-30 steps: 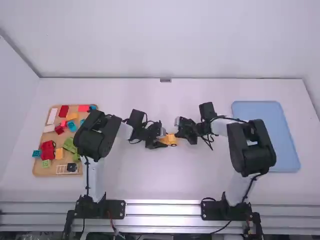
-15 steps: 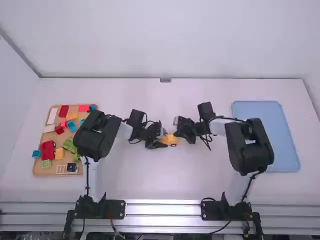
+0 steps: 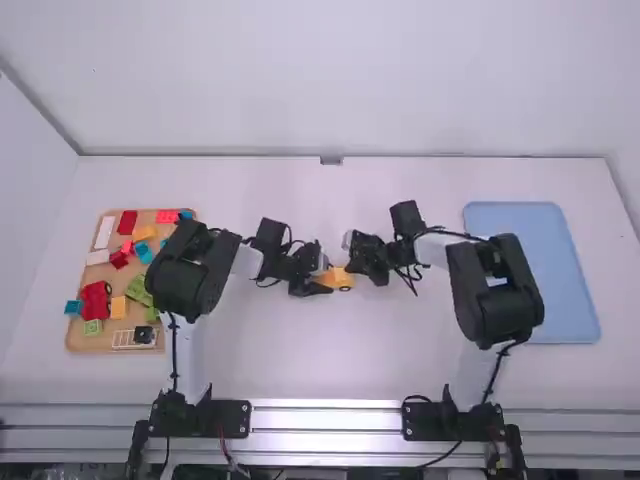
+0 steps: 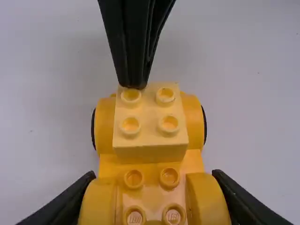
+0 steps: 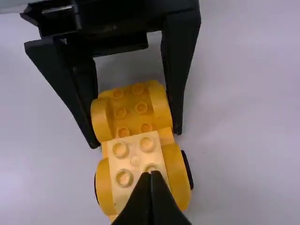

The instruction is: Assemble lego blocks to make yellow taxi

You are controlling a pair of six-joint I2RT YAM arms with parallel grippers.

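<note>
The left gripper (image 4: 153, 180) clamps the yellow chassis (image 4: 152, 168) near the middle of the counter (image 3: 320, 355), while the right gripper (image 5: 151, 177), fingers together, has shifted slightly toward the left arm (image 3: 190, 270), to the pale yellow block's edge (image 4: 150, 136), presumably for pressing.

At the middle of the white table (image 3: 330, 350), the left arm's black two-finger gripper (image 3: 328, 281) is at a small yellow plastic block build (image 3: 343, 279), its left end. The right arm's black two-finger gripper (image 3: 352, 266) is just beside the build's right end. Left, a tan rectangular tray (image 3: 73, 343) holds loose red, yellow, green, white and light-blue plastic blocks (image 3: 118, 307); right lies a flat, blue rectangular tray (image 3: 535, 290).
</note>
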